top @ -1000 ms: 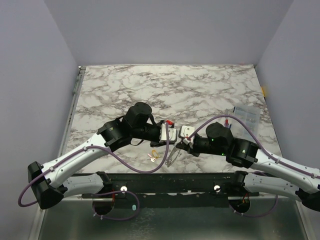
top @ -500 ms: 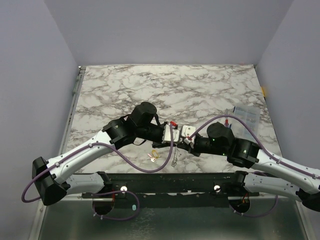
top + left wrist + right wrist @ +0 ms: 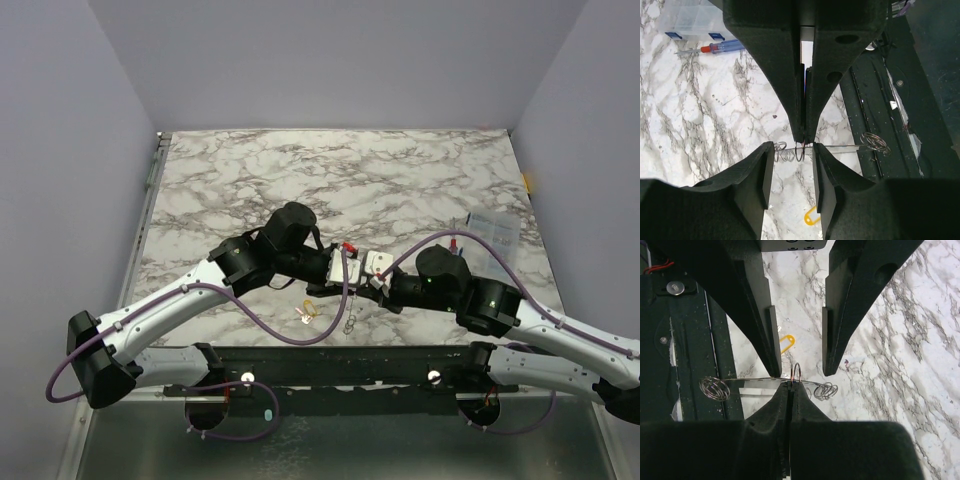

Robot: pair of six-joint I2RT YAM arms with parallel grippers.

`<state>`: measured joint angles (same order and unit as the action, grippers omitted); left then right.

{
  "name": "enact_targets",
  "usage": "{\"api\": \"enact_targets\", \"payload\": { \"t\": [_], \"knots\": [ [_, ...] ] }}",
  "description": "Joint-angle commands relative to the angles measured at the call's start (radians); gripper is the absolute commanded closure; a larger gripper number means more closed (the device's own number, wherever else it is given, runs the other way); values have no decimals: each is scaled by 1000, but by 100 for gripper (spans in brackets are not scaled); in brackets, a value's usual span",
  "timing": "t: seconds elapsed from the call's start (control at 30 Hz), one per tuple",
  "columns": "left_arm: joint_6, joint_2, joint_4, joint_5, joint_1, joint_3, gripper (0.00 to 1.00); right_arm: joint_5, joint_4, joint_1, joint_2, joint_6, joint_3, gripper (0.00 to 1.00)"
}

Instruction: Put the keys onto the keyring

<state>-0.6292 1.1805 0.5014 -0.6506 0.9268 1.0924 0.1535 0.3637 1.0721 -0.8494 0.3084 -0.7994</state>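
- So, keys (image 3: 305, 313) sit loose on the marble table (image 3: 420, 170) by its near edge.
- Right gripper (image 3: 790, 386) is clamped tight on the keyring (image 3: 796, 371), ring standing upright.
- Left gripper (image 3: 792, 148) is spread, one finger each side of that ring, holding nothing.
- Blue-and-red stick (image 3: 715, 48) lies farther back.

The left arm (image 3: 170, 300) and right arm (image 3: 560, 325) meet tip to tip, left jaws parted, right jaws pressed together.
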Motion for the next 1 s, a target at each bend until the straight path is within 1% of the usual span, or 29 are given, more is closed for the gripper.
{"api": "enact_targets", "payload": {
  "t": [0.0,0.17,0.3,0.43,0.47,0.6,0.67,0.83,0.97],
  "knots": [
    [-19,35,29,16,18,6,57,-17,-28,6,-4,16,-42,99],
    [-24,47,31,18,18,-4,57,-20,-28,6,2,19,-43,99],
    [-28,62,31,16,19,-3,63,-23,-26,6,1,20,-45,99],
    [-30,76,32,12,18,3,64,-27,-28,7,2,20,-46,99],
    [-29,81,31,9,18,3,64,-31,-28,6,2,19,-46,99],
    [-29,88,31,-4,18,5,53,-51,-28,6,-1,18,-45,99],
    [-34,90,31,-7,18,4,50,-58,-33,6,1,15,-44,100],
    [-55,91,29,-7,19,2,50,-52,-55,6,17,18,-32,99],
    [-54,62,-6,-6,16,-12,51,-53,-55,6,29,20,-29,99]
  ]
}}
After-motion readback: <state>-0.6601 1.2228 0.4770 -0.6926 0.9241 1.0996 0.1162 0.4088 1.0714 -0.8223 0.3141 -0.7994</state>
